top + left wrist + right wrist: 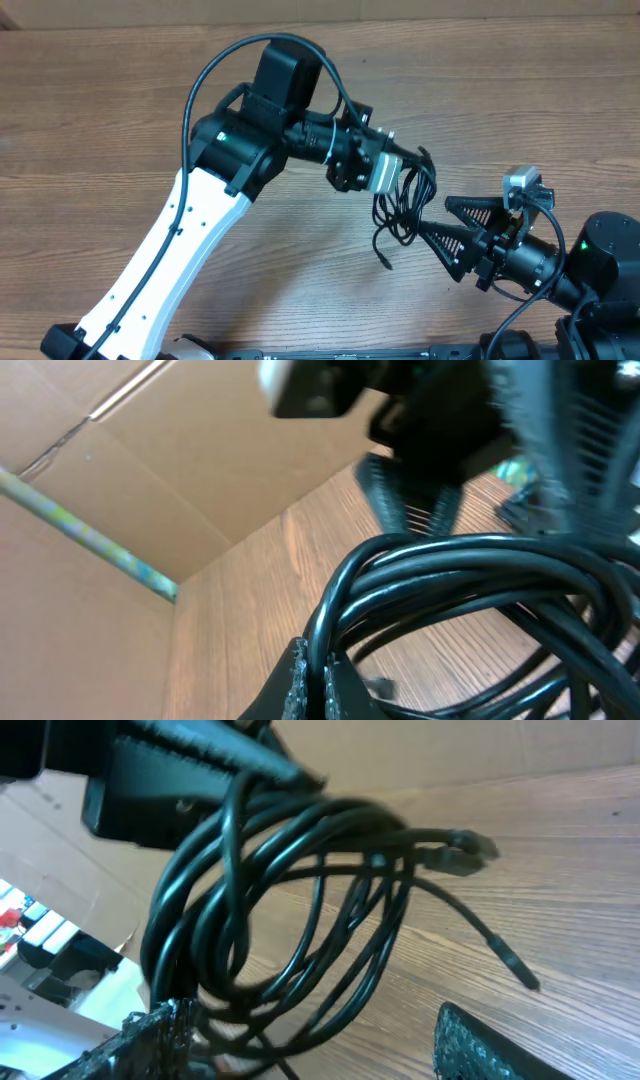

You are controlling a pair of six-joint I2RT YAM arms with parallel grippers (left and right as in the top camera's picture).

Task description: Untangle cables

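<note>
Cables (450, 565) — coiled, hanging lengthwise from L tool (315, 685).

I see a brown wood-grain table (100, 110) under even, soft light. A plain cardboard wall (150, 450) stands along its edge, with a pale streaked strip (90, 540) running across it. Blurred clutter (40, 935) shows beyond it, too unclear to identify.

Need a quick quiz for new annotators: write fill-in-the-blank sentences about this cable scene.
1. The left gripper is ___ on the cables.
2. The right gripper holds its jaws ___.
3. The table under both arms is made of ___.
Missing words: shut; open; wood.
</note>
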